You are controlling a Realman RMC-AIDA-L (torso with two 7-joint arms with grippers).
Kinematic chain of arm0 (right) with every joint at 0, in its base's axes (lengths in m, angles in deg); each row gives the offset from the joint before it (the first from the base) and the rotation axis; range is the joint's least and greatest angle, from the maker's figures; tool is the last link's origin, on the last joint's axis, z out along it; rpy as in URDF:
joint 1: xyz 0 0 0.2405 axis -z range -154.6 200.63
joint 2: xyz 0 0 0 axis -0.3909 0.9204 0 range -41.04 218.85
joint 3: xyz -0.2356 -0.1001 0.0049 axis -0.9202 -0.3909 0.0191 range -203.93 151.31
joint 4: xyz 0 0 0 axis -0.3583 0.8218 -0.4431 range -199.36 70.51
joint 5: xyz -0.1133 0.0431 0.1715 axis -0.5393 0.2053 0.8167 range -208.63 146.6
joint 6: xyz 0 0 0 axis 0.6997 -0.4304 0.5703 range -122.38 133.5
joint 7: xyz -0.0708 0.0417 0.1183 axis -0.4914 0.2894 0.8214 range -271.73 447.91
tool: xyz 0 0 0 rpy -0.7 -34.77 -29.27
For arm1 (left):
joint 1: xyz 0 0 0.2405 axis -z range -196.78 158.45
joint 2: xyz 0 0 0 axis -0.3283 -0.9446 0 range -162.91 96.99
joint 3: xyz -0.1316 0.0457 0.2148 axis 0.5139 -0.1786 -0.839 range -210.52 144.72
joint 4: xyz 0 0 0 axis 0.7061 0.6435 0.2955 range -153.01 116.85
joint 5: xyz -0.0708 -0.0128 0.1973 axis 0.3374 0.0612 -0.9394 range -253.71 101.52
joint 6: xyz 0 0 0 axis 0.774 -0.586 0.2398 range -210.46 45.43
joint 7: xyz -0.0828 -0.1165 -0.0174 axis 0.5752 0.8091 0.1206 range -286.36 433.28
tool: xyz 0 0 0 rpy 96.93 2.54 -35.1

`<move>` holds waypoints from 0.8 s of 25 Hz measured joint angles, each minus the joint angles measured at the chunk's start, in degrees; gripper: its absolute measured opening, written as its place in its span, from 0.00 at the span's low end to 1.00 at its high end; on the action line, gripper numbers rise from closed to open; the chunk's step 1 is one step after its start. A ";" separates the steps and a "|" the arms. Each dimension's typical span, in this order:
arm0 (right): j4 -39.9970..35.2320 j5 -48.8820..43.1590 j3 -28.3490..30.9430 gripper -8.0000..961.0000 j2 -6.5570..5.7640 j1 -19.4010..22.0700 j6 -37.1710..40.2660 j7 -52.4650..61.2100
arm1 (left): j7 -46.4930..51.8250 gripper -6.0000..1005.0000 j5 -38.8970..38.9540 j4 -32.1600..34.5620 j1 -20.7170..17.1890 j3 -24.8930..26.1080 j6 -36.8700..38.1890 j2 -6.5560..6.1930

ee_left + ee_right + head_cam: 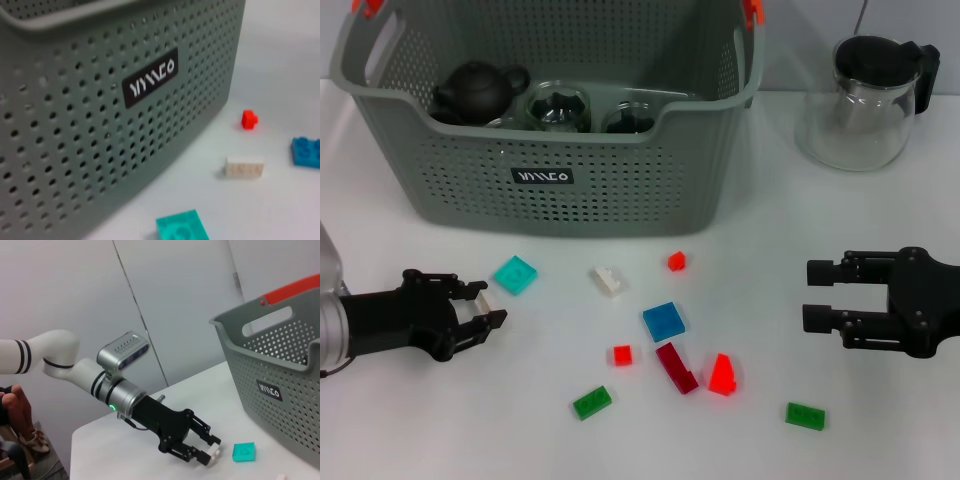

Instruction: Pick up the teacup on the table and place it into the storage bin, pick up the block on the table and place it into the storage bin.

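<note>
Grey storage bin — black label, white lettering unclear | left gripper closed on a small white block | right gripper open, empty

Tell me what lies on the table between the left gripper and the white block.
In the head view, one thing: the teal flat block, lying just beyond the left gripper, jaws closed on another white block. The white block sits farther on.
</note>
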 joint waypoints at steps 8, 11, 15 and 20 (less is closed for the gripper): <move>0.00 0.09 0.00 0.68 -0.06 0.09 0.00 0.00 | 8.79 0.41 7.99 2.10 3.42 15.30 27.30 -4.20; 0.00 0.07 0.00 0.68 -0.03 -0.14 0.00 0.00 | 19.79 0.41 13.51 2.54 6.62 20.44 34.69 -5.91; 0.00 0.04 0.01 0.68 0.09 -0.44 -0.02 -0.15 | 36.29 0.41 19.88 5.26 11.42 20.83 32.39 -7.10; 0.00 0.04 0.00 0.68 0.11 -0.47 -0.02 -0.34 | 49.39 0.42 15.70 8.75 17.52 7.68 15.01 -9.44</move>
